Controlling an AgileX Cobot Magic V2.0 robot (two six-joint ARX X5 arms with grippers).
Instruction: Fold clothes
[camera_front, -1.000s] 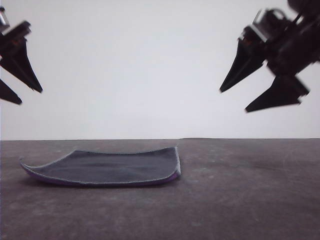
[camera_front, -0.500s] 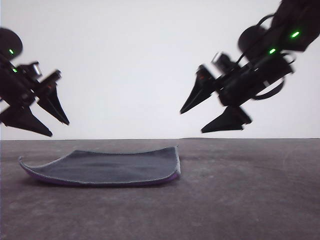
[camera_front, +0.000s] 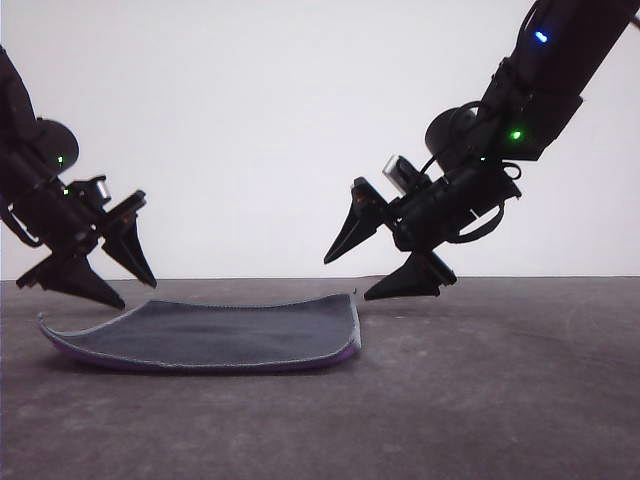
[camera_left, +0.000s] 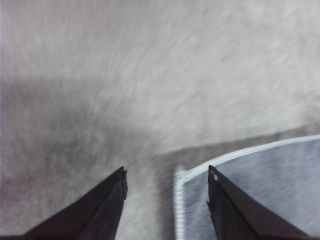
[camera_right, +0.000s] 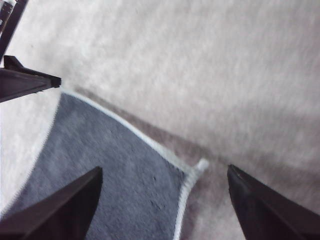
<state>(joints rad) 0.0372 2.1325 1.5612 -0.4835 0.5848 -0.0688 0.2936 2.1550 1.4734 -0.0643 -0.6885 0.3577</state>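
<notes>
Both arms have dropped from the upper corners toward the small dark grey cloth with a purple underside (camera_front: 215, 337), lying at lower left on the grey desk (camera_front: 500, 400). Left pincer (camera_front: 125, 285) and right pincer (camera_front: 348, 275) hang spread apart over its opposite curled edges.

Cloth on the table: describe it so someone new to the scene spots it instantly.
On the dark grey table, left of centre, lies a small rectangular dark grey cloth with a pale stitched edge, between the two open black end effectors, left and right. Its corners curl up and a purple underside shows along the near edge; nothing else lies on the table.
</notes>
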